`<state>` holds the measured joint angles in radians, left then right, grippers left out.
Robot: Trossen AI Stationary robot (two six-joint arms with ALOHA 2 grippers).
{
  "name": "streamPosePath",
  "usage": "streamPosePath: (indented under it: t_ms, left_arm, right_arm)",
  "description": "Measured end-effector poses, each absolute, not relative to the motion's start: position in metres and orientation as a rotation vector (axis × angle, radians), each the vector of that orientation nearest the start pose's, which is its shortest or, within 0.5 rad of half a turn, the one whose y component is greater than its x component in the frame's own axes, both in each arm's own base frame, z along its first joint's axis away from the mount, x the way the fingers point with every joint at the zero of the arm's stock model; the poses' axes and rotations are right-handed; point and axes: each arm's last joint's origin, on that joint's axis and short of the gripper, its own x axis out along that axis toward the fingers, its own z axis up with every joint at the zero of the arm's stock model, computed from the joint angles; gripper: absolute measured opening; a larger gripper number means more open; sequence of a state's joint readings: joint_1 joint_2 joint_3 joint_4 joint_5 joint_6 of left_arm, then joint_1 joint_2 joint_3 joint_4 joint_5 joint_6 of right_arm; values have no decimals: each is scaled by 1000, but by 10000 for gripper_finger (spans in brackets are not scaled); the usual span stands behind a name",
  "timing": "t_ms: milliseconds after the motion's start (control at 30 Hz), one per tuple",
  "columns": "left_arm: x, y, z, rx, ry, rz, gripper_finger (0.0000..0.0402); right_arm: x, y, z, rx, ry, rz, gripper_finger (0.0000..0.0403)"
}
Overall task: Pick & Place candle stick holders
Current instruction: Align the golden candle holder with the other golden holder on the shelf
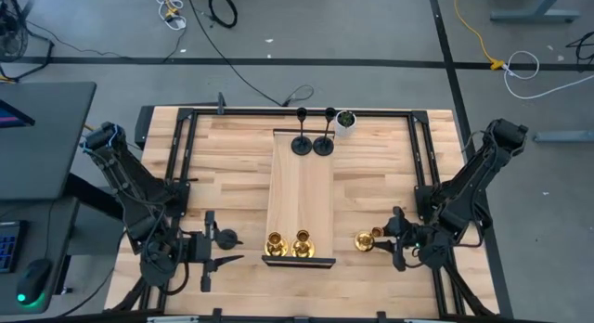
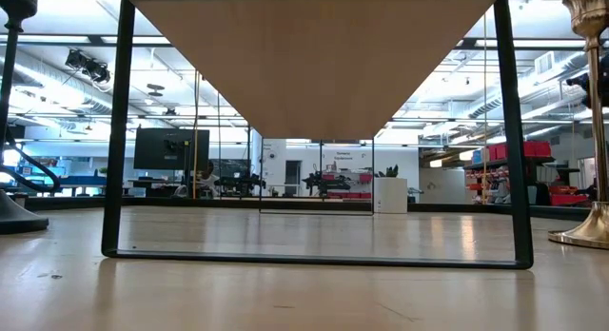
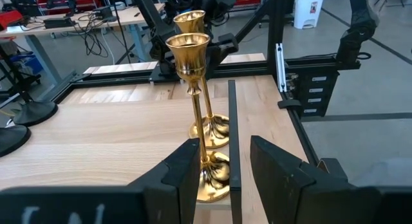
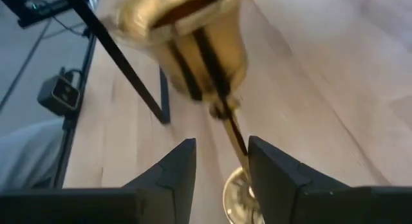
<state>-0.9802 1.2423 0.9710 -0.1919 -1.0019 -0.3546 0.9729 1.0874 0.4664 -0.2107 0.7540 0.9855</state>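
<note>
Grasping is the step I judge to be in hand. My right gripper point(image 4: 220, 147) sits at about four o'clock on the pale butcher-block wooden table point(image 1: 380, 174), its fingers standing half apart and holding nothing. The stem of a shiny brass-gold candle stick holder with a round base point(image 1: 364, 239) runs into the gap between them. Whether a finger already brushes that stem I cannot tell. This holder stands upright on the table, just off the three o'clock side of the long raised wooden shelf on a black frame point(image 1: 299, 188) that runs down the middle. Two more brass-gold holders point(image 1: 289, 242) already stand side by side at the shelf's six o'clock end, and two matte black holders with thin stems point(image 1: 313, 143) stand at its twelve o'clock end. A third matte black holder point(image 1: 225, 237) is on the table at about eight o'clock, just beside my left gripper point(image 3: 222, 147), which waits there half open and empty, facing the brass pair. Next I should close gently on the thin stem and lift straight up until the base clears the shelf's edge. Then I carry it toward nine o'clock and set it down beside the pair without knocking them, since these are top-heavy and will tip easily.
</note>
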Motion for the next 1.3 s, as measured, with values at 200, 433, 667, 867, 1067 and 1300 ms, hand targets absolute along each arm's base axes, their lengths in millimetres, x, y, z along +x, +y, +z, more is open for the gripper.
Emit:
streamPosePath:
  t_ms: [200, 433, 667, 867, 1067, 1300]
  left_arm:
    - [166, -204, 308, 36, 245, 65, 138]
    - [166, -204, 308, 36, 245, 65, 138]
    - [166, -204, 308, 36, 245, 65, 138]
    - [166, -204, 308, 36, 245, 65, 138]
    - [166, -204, 308, 36, 245, 65, 138]
    - [166, -204, 308, 36, 245, 65, 138]
  right_arm:
    - [130, 144, 181, 268, 486, -124, 142]
    - [133, 141, 182, 266, 478, -148, 142]
    - [133, 141, 181, 271, 492, -135, 134]
    - [133, 141, 181, 271, 497, -128, 81]
    - [133, 142, 182, 274, 502, -117, 14]
    - [134, 143, 183, 274, 506, -102, 10]
